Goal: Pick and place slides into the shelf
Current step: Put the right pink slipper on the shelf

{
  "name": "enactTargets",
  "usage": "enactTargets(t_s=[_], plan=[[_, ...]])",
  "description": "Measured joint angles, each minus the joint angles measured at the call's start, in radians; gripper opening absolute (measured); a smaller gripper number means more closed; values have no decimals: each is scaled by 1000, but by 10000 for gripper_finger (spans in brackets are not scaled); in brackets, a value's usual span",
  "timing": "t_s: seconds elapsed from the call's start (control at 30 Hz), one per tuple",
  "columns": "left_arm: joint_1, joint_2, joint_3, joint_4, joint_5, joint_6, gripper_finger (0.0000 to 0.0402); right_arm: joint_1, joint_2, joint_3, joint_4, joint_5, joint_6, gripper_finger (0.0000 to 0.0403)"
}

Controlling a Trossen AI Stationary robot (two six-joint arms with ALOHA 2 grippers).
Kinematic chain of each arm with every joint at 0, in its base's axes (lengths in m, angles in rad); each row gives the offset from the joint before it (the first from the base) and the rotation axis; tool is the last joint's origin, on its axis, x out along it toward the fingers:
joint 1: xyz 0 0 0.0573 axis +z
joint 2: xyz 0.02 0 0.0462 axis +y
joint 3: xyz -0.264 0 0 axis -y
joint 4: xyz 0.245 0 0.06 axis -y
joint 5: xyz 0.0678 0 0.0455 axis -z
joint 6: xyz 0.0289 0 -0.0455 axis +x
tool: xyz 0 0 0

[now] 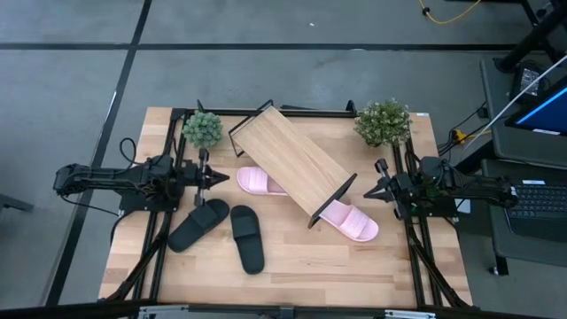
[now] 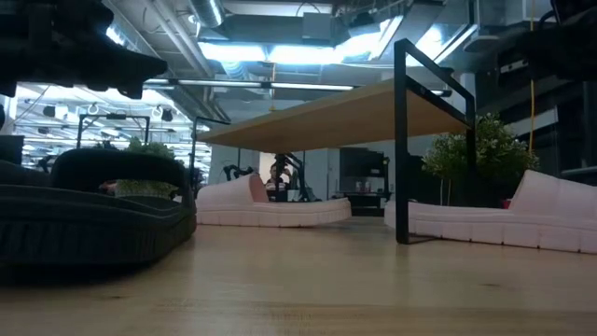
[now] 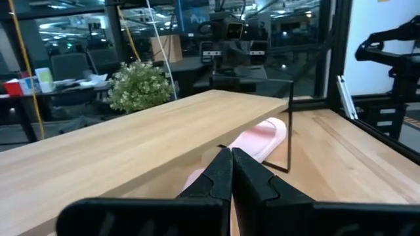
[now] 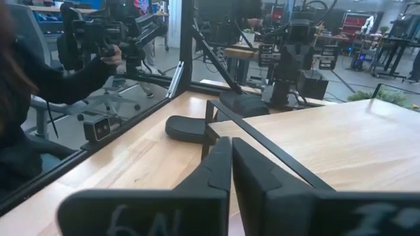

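The tabletop (image 1: 354,275) carries everything, and the largest thing on it is the shelf (image 1: 292,159), a light wooden board on a thin black frame that stands diagonally in the middle. Both pink slides lie under it and only partly show: one pink slide (image 1: 255,182) sticks out at the end near the left arm, the other pink slide (image 1: 353,221) sticks out at the end near the right arm. The two black slides (image 1: 221,232) lie in the open on the near-left part of the tabletop, close to each other and apart from the shelf. Two small plants (image 1: 383,121) stand at the far corners. The left pincer (image 1: 220,178) waits at the left edge, just beside the first pink slide, with its fingers pressed together and holding nothing; the right pincer (image 1: 370,190) waits at the right edge, near the shelf's frame, also pressed together and empty. No slide is on top of the board yet, so I judge the task to be at its start. To do the first pick well, the left pincer should open wide, come down over the strap of the nearer black slide, and grip the strap across its width, because the sole is probably too broad and soft. It should lift high enough to pass the board's edge.
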Motion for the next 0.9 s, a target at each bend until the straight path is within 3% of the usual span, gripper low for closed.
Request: enactTargets(t_s=[0.17,0.43,0.6,0.77,0.9], plan=[[0,0,0,-2,51,-6,0,0,0,-1,14,0,75,23],[0,0,0,-3,56,-6,0,0,1,-1,125,0,149,5],[0,0,0,-4,56,-29,0,23,31,35,99,0,200,4],[0,0,0,-4,54,-33,0,98,121,143,77,23,199,2],[0,0,0,-4,35,-33,0,166,226,282,-102,123,163,2]])
